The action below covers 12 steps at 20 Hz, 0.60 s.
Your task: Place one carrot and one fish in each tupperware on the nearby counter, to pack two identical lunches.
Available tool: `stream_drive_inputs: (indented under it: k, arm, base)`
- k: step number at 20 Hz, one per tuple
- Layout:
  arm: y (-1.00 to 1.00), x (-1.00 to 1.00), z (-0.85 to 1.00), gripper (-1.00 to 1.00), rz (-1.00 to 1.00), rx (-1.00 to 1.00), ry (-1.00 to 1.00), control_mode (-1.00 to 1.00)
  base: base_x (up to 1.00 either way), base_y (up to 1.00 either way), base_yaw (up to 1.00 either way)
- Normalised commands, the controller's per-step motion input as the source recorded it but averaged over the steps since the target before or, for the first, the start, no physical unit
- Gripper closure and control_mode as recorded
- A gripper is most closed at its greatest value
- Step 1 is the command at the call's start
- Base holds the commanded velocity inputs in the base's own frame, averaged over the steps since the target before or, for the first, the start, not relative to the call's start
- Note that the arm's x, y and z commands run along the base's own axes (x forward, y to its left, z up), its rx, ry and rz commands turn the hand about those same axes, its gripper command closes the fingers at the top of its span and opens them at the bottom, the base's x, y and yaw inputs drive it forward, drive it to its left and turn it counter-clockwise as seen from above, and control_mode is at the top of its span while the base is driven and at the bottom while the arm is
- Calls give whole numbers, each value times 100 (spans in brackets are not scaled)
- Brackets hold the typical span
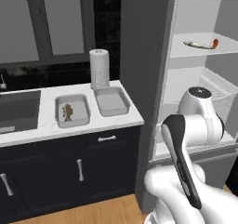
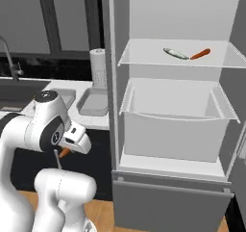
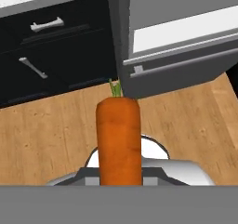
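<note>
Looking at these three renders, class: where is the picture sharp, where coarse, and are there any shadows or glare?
Left base view: flat, even light, no glare; the fish in the left tupperware is a coarse blob. Right base view: soft, pale fridge interior, faint shading. Hand view: the carrot looms large and sharp, the wood floor without hard shadows.

2 tubs (image 1: 73,110) (image 1: 112,101), 2 carrots (image 3: 118,141) (image 2: 200,54), maybe 2 fish (image 1: 68,111) (image 2: 176,54).

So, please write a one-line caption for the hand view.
End effector gripping a carrot above the wooden floor, facing dark cabinets.
</note>
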Motion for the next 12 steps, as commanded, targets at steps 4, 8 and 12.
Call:
stream_drive_inputs:
  k: [4, 8, 12]
  arm:
    - [0, 0, 0, 100, 0, 0, 0, 100]
    - [0, 0, 0, 100, 0, 0, 0, 100]
    - [0, 0, 0, 100, 0, 0, 0, 100]
  base:
    - [90, 100, 0]
    - [100, 100, 0]
    - [100, 98, 0]
